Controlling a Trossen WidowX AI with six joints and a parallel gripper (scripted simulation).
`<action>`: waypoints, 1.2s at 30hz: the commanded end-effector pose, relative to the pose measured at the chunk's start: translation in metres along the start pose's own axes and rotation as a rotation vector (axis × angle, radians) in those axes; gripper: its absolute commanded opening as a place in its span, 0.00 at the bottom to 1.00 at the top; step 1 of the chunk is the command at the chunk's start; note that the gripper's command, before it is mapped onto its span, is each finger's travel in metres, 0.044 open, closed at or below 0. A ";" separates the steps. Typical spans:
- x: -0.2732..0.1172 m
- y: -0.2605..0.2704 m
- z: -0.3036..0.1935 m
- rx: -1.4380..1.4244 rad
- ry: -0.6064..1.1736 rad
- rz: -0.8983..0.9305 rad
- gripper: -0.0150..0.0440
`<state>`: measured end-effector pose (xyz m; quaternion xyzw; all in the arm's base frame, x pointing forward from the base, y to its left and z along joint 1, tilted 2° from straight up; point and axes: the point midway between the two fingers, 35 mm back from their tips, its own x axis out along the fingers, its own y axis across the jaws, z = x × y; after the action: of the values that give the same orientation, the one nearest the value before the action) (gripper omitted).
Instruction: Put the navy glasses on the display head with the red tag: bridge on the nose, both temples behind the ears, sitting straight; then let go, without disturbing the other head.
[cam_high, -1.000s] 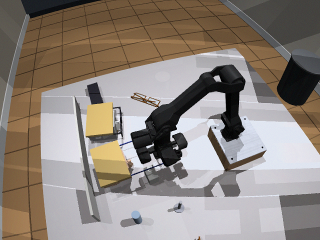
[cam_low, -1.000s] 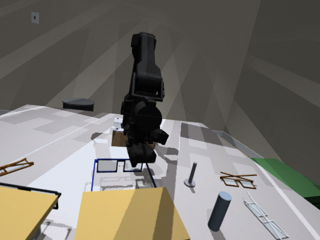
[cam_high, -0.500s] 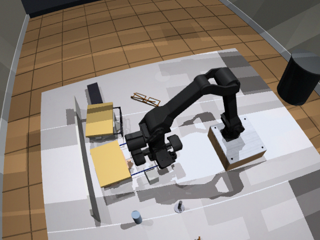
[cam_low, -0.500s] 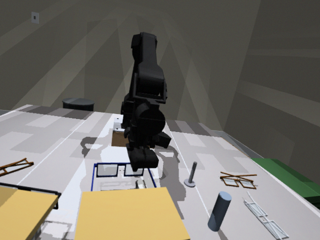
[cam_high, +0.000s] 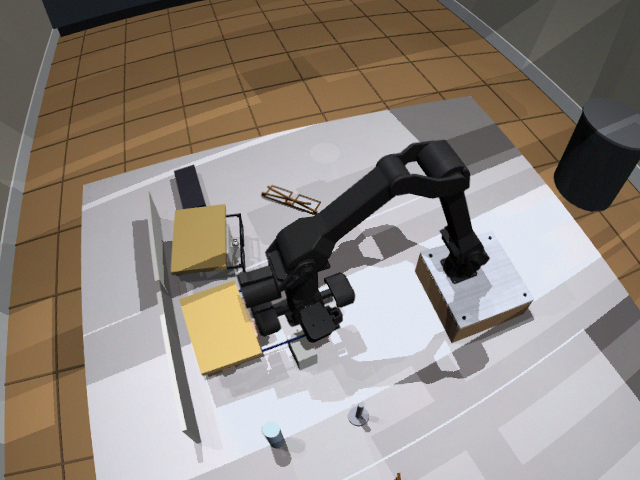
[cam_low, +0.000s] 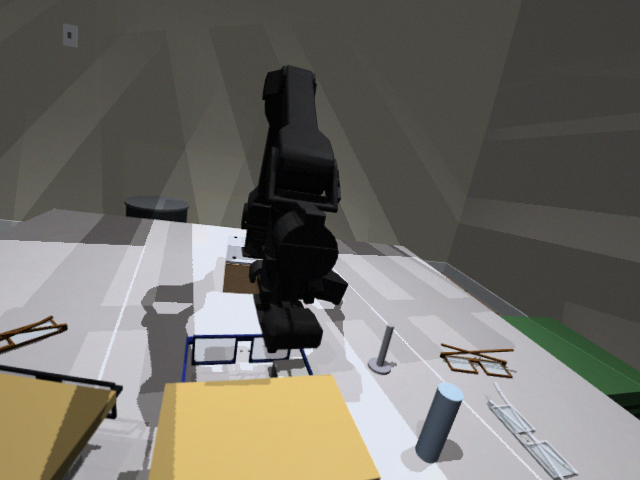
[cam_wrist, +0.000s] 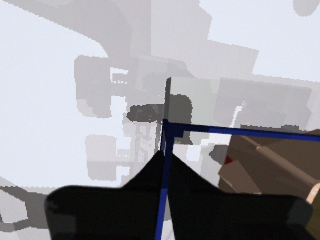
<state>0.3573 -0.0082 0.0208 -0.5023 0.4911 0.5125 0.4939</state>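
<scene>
While the gripper (cam_high: 312, 322) (cam_low: 293, 343) (cam_wrist: 163, 155) was closed to a narrow gap on the navy glasses (cam_high: 283, 343) (cam_low: 242, 338) (cam_wrist: 250, 133), the 2 temples extended toward the nearer yellow-topped head (cam_high: 222, 328) (cam_low: 258, 428) (cam_wrist: 280, 162). Black glasses (cam_high: 241, 235) (cam_low: 67, 378) sat at the other head (cam_high: 200, 238) (cam_low: 46, 413). A blue-grey cylinder (cam_high: 272, 434) (cam_low: 439, 423) stood apart.

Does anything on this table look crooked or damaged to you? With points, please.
Slightly crooked, yes: the near yellow-topped head (cam_high: 221, 328) (cam_low: 258, 428) stands at an angle to the yellow-topped one beside it (cam_high: 199, 238) (cam_low: 46, 418). I see no damage or spill.
</scene>
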 end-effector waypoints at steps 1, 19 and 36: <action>-0.001 -0.007 -0.001 0.005 0.004 -0.001 0.25; -0.001 -0.031 -0.001 0.005 0.004 -0.003 0.25; -0.002 -0.054 -0.001 0.005 0.004 -0.005 0.25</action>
<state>0.4062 -0.0072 0.0213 -0.5030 0.4908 0.5113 0.4946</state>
